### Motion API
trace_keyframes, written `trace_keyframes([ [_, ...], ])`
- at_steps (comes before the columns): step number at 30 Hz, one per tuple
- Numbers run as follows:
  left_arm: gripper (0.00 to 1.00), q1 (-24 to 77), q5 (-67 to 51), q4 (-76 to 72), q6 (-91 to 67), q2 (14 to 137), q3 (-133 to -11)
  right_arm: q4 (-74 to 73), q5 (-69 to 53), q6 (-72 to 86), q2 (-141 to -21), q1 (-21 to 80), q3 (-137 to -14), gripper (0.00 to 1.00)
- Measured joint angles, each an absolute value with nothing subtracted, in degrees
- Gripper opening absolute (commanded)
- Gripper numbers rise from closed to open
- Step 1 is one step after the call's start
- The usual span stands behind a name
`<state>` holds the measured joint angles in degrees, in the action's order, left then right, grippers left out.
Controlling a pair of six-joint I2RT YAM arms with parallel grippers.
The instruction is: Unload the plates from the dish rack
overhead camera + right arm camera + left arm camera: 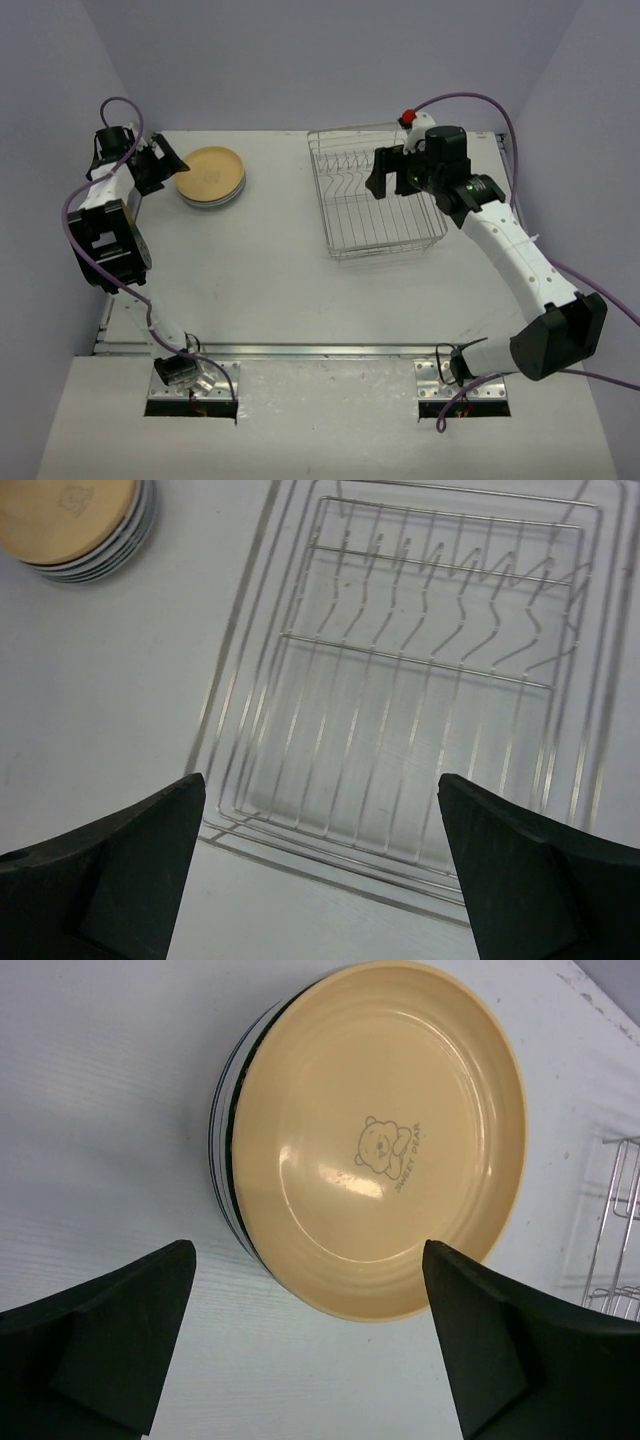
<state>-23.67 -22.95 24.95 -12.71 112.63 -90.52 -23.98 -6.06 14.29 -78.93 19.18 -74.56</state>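
Plates [211, 177]: all in one stack on the bench [270, 270], far-left area, well apart from the rack [372, 200]. The tan plate [380, 1140] lies on top, face up, with a bear print in its centre; white plates with dark rims show underneath. Stacking keeps them compact and stable.

Rack: the right wrist view shows bare wire and empty slot prongs, no plate in it. Judgement: unloading looks done.

Left fingers [110, 1340]: spread wide, holding nothing, just beside the stack's near-left edge and above the bench. The spread suits a release or a clear pull-back.

Right fingers [110, 870]: also apart and empty, hanging over the rack's middle and looking down into it, a fair pose for checking the slots.

Surroundings: a small red item [408, 117] sits on the right arm's wrist; what it is I cannot tell. A purple cable [470, 100] loops above the right arm. Nothing lies between stack and rack. Risk: the left fingers could nudge the stack if they swing right.
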Motion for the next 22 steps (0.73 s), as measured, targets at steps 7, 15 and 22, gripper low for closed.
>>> trace_keyframes([
  [7,1.00,-21.48,-23.61,27.30,-1.54,96.82,-87.20,-26.57,3.32,10.64,-71.65,8.56,-70.11,0.99],
  [15,1.00,-13.15,-22.45,25.56,8.66,64.13,-69.35,-26.58,6.90,9.56,-62.17,3.09,-55.19,0.99],
  [22,1.00,-13.58,-21.68,25.46,10.91,53.69,-59.20,-26.39,6.95,8.50,-55.58,3.14,-49.47,0.99],
])
